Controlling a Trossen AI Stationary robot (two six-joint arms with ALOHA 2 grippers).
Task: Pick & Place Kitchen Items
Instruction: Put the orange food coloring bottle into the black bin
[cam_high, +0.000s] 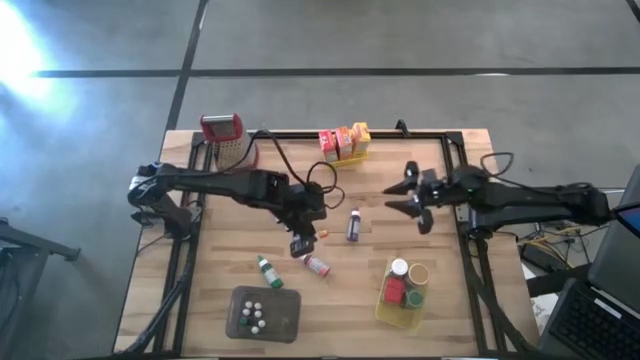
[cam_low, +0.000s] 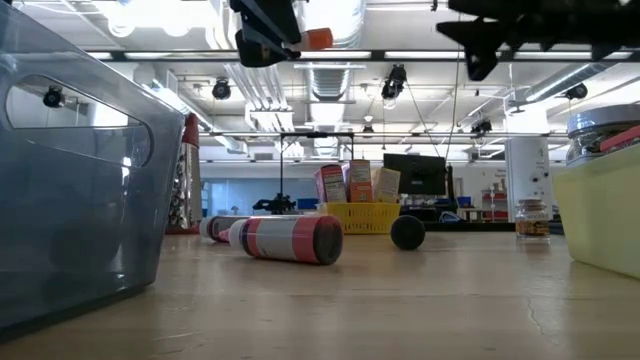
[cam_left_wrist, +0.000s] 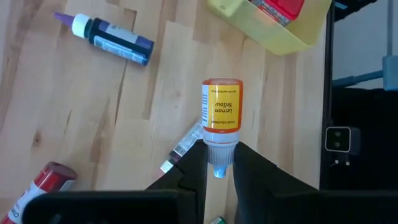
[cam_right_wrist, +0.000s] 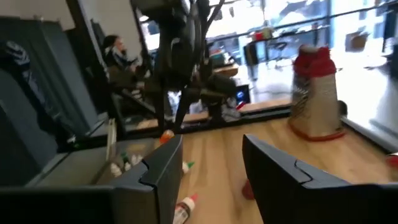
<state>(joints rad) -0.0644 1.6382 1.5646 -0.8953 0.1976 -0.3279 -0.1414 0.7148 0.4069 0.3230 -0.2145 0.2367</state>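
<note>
Far left on the counter (cam_high: 215, 300): one metal grater (cam_high: 222, 137). Near left: one grey tray (cam_high: 266, 314) holding several small bottles. Beside it lie one green-capped bottle (cam_high: 267, 270) and one red-and-white bottle (cam_high: 316, 265). The left gripper (cam_high: 303, 243) – raised mid-counter – is clamped on one orange-labelled bottle (cam_left_wrist: 221, 118), held clear of the wood. One dark blue bottle (cam_high: 353, 225) lies centre. Far centre, a yellow basket (cam_high: 352, 152) holds three boxes. The right gripper (cam_high: 411, 197) hovers with fingers parted and holds nothing. Near right: a second yellow basket (cam_high: 384, 308) – contents not countable.
</note>
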